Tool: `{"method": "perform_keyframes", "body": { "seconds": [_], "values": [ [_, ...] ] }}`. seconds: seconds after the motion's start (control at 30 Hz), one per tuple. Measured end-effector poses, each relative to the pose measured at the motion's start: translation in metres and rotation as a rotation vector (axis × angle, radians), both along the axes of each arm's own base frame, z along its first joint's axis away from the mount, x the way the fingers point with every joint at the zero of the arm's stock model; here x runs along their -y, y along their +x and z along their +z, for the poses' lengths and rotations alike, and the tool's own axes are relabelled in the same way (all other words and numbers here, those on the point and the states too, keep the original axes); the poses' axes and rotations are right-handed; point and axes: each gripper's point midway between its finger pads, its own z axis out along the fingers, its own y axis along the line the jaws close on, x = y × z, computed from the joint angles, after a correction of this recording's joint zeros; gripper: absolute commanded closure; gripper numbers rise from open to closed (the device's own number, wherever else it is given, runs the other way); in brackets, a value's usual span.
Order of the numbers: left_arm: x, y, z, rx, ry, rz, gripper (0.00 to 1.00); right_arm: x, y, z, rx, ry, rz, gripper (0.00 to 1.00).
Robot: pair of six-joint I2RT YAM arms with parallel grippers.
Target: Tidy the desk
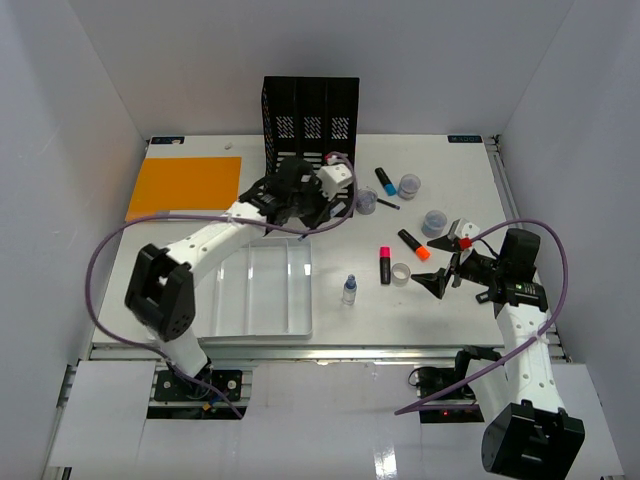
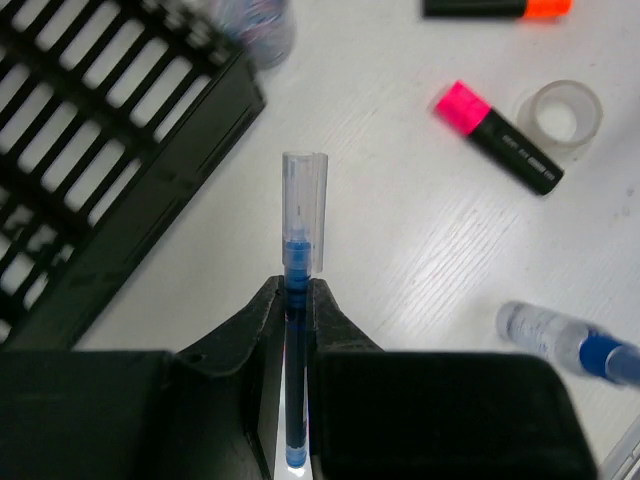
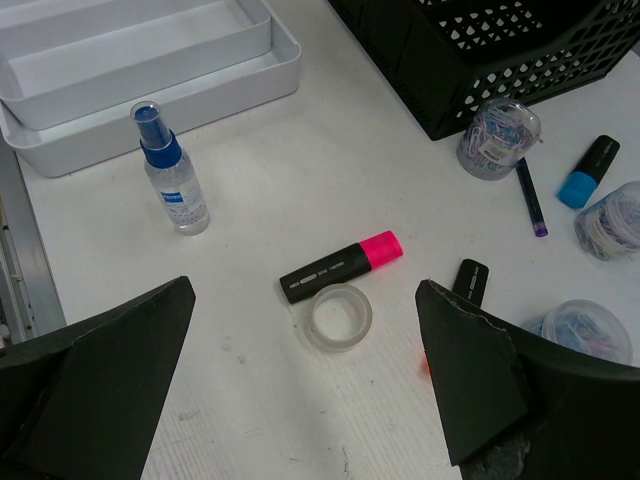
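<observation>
The left tool clamps a slim blue clear-capped pen over the white bench, near a black slatted plastic rack.

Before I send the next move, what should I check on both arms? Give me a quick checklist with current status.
1. Left fingers shut on the blue pen: ok.
2. Pen capped and straight in the grip: ok.
3. Pen apart from the black file rack: ok in the wrist view.
4. Right fingers open and empty: ok.
5. Pink highlighter separate from the tape roll: not ok, they appear to touch.
6. Right fingers' height above the desk: ok, well clear.
</observation>
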Motion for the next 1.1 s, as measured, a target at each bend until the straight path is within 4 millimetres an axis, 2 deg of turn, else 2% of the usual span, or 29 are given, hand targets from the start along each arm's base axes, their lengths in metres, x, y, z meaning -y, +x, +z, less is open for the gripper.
{"method": "perform_keyframes", "body": {
  "seconds": [0.1,0.17,0.23,0.3,0.33,0.47,0.63,0.8,0.97,1.1],
  "values": [
    [-0.057,-0.002,0.012,0.003,-0.056,0.146,1.00,0.001,0.000,0.001,0.005,-0.001,-0.003,0.02],
    [-0.117,0.010,0.013,0.007,-0.086,0.308,1.00,0.001,0.000,0.002,0.009,-0.001,-0.003,0.02],
    [-0.174,0.017,0.007,0.011,-0.093,0.477,1.00,0.000,-0.001,0.002,0.010,0.001,0.000,0.02],
    [-0.222,0.017,-0.001,0.004,-0.083,0.626,1.00,0.000,-0.001,0.002,0.010,0.002,0.002,0.02],
    [-0.236,0.016,-0.004,0.008,-0.079,0.671,1.00,0.000,-0.002,0.003,0.009,0.004,0.004,0.02],
    [-0.271,-0.005,-0.016,0.015,-0.039,0.780,1.00,-0.002,-0.004,0.004,0.009,0.010,0.012,0.02],
    [-0.319,-0.028,-0.019,0.143,0.018,0.896,1.00,-0.003,-0.006,0.006,0.021,0.014,0.021,0.02],
    [-0.356,-0.040,-0.035,0.199,0.121,0.957,1.00,-0.005,-0.008,0.007,0.016,0.024,0.034,0.02],
    [-0.376,-0.037,-0.048,0.199,0.217,0.973,1.00,-0.006,-0.011,0.009,0.021,0.028,0.040,0.02],
    [-0.383,-0.046,-0.073,0.166,0.283,0.968,1.00,-0.007,-0.012,0.012,0.035,0.027,0.043,0.02]
  ]
}}
